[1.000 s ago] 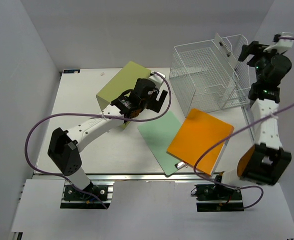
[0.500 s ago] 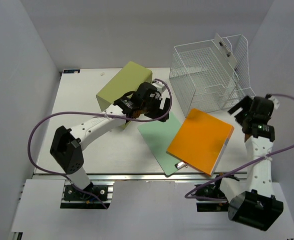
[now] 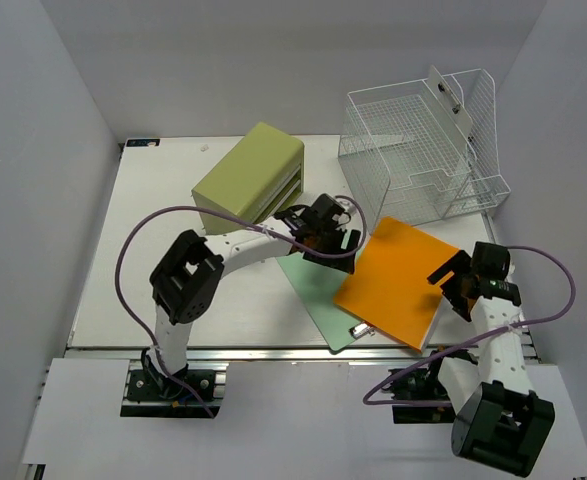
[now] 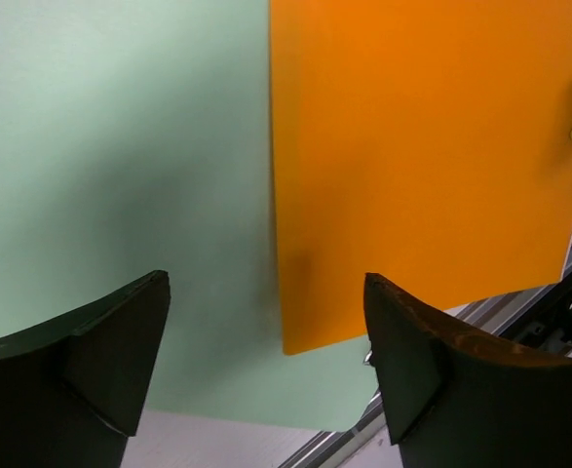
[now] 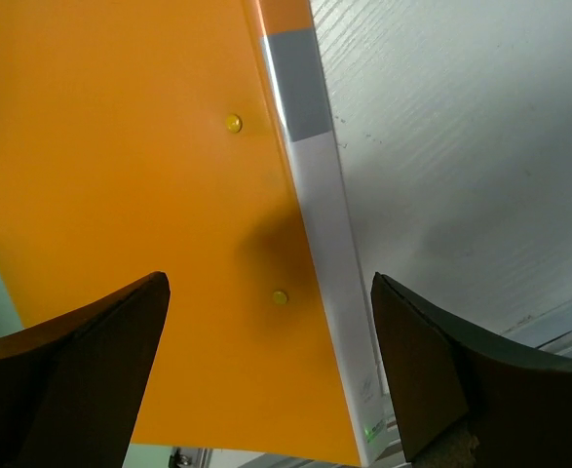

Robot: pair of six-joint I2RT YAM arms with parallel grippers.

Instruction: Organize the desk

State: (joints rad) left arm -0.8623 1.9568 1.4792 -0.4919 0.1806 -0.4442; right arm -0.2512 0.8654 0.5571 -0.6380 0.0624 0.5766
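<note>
The desk has the orange folder lying over the green folder at its front edge. The left gripper and right gripper, both wide and empty, could push it over the edge.

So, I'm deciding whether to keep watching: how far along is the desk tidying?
Nothing looks filed yet: the orange folder lies across the green folder on the desk, both outside the wire rack. In hand: the left gripper hovers open over where they overlap, the right gripper open at the orange folder's right edge; neither holds anything. Left: probably lifting both folders and putting them away.
</note>
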